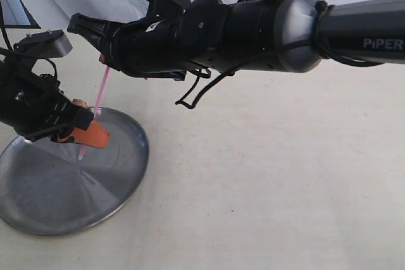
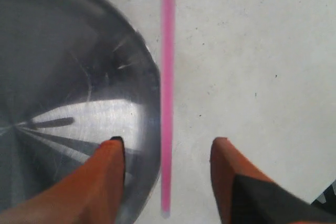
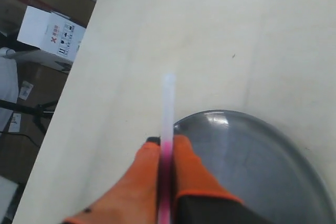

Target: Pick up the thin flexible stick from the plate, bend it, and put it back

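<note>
While the right gripper [image 3: 166, 142] pinches tight on the thin flexible stick [image 3: 168, 98], the left gripper [image 2: 167, 142] hangs with fingers spread, stick running between them, touching neither. It's lifted, slanting steeply, near the plate [image 1: 76, 200] edge.

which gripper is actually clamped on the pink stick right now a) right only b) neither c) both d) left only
a: in the right wrist view the right gripper is pinched shut on the thin flexible stick, while the left gripper stands open with gaps either side of it.
</note>
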Motion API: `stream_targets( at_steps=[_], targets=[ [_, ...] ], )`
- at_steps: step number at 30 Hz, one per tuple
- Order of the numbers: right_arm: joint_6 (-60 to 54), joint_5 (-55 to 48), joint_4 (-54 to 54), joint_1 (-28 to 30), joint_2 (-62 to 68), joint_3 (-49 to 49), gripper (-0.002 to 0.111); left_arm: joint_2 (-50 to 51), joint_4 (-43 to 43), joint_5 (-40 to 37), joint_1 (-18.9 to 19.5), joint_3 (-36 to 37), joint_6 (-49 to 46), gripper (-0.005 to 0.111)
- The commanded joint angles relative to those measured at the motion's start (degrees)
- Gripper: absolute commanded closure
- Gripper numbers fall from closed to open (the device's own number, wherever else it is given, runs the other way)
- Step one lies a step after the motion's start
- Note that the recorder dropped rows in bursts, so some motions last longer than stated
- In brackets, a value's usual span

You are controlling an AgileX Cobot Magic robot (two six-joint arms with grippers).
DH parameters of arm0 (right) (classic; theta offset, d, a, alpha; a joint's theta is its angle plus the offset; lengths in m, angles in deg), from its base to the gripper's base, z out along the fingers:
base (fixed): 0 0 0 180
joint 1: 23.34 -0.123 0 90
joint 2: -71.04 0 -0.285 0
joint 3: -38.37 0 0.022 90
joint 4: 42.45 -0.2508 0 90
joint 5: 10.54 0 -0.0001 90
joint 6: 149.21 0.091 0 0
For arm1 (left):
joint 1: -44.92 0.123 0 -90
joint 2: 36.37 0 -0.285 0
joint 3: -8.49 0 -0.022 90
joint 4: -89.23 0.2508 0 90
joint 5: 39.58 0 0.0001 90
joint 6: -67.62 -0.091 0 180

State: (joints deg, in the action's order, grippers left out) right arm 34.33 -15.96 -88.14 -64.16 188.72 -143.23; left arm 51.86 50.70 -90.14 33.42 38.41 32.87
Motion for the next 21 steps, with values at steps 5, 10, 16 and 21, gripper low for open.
stream_targets(
  at_steps=[5, 10, 16, 21],
  targets=[
    [0.0, 0.3, -2.5, 0.1, -2.8, -0.3, 0.108, 0.9, -0.9, 1.4, -0.1, 0.1, 0.1, 0.093],
    [-0.4, -1.6, -2.2, 0.1, -2.8, -0.3, 0.108, 0.9, -3.5, 0.4, -0.1, 0.1, -4.5, 0.107],
    [-1.0, -4.6, 2.5, 0.1, -3.6, -0.3, 0.108, 0.9, -13.7, -4.1, -0.1, -0.2, -15.5, 0.107],
    [-1.0, -4.8, 8.7, 0.1, -6.2, -0.3, 0.108, 0.9, -16.2, -5.0, -0.1, -0.2, -17.1, 0.107]
  ],
)
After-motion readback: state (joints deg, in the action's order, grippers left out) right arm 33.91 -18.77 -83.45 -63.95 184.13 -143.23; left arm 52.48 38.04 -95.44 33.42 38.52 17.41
